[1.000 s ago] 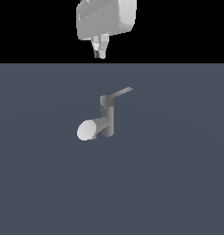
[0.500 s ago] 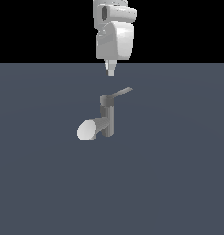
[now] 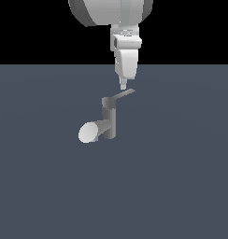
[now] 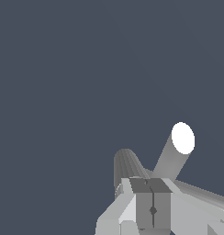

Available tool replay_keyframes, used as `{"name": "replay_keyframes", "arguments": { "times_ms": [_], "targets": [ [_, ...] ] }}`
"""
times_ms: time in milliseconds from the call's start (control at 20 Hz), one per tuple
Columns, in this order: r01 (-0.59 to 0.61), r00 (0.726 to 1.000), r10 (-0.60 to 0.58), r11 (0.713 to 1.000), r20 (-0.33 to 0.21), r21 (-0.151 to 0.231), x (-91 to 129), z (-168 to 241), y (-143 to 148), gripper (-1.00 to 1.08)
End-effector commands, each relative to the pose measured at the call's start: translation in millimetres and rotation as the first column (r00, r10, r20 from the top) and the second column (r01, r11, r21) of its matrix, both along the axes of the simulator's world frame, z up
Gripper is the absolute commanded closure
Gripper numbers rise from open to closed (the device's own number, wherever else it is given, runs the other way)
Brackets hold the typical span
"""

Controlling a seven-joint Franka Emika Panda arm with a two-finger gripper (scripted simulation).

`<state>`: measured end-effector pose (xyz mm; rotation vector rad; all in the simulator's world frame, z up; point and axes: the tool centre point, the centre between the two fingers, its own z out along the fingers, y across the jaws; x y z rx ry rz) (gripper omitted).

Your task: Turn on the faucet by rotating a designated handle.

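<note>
1. The white two-fingered gripper (image 3: 124,86) hangs pointing straight down, its jaws pressed together with nothing between them; in the wrist view the grey fingers (image 4: 144,202) meet along a thin dark seam.
2. Its tip sits just above the thin, flat, light grey lever handle (image 3: 124,95), near the middle of the bar. From where I stand I cannot tell whether it touches the bar or hovers a hair over it.
3. The handle sticks out from the top cap toward the exterior view's right, rising slightly at its free end.
4. Below it stands the small plain grey faucet (image 3: 109,119), an upright cylindrical post on the dark blue-grey floor (image 3: 181,177), roughly at the middle of the scene.
5. Its thick cone-like spout (image 3: 95,130) reaches toward the exterior view's left and ends in a pale oval face; the wrist view shows that same white face (image 4: 183,138) beyond the closed fingers.
6. Above the gripper, the big white robot arm (image 3: 111,11) fills the upper edge against the black background.
</note>
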<state>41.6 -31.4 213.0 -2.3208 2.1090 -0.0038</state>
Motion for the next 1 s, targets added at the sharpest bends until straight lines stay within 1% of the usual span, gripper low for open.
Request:
{"name": "replay_keyframes", "arguments": {
  "times_ms": [0, 250, 500, 750, 950],
  "targets": [
    [0.058, 0.998, -0.058, 0.998, -0.004, -0.002, 7.7, -11.7, -11.8, 1.08],
    [0.134, 0.991, -0.134, 0.991, -0.005, -0.004, 18.3, -25.3, -26.7, 1.08],
    [0.168, 0.986, -0.168, 0.986, -0.005, -0.004, 22.5, -31.1, -33.5, 1.08],
    [0.168, 0.986, -0.168, 0.986, -0.006, -0.004, 22.4, -31.3, -33.6, 1.08],
    [0.168, 0.986, -0.168, 0.986, -0.006, -0.004, 10.8, -31.3, -33.8, 1.08]
  ]
}}
